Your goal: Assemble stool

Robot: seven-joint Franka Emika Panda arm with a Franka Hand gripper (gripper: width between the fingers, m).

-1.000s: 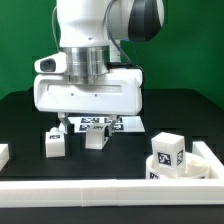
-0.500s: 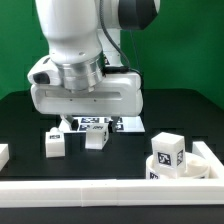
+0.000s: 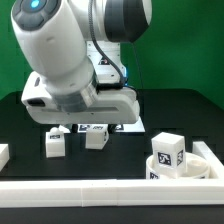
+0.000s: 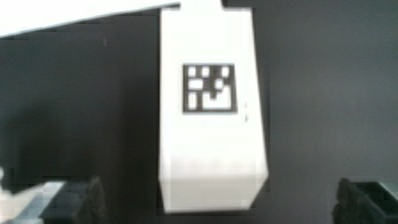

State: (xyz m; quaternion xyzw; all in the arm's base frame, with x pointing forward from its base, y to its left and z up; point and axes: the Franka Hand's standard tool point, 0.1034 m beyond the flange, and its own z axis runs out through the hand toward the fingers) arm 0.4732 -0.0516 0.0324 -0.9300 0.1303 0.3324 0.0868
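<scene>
Arm (image 3: 60, 55) leans toward the exterior view's left, wrist low over the table (image 3: 15, 125). Seat (image 3: 165, 170) sits in the rail (image 3: 100, 190) corner with the upright leg (image 3: 168, 148) on it. Gripper (image 4: 222, 198) spread wide, holding nothing. Its fingers (image 4: 71, 200) flank the lying leg (image 4: 214, 100) without contact.

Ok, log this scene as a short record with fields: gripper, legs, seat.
gripper: open, fingers clear of the leg between them
leg under wrist: flat on the table, tag up
near legs: two, apart, before the marker board
seat: exterior view's right, by the rail
leg on seat: tag showing
</scene>
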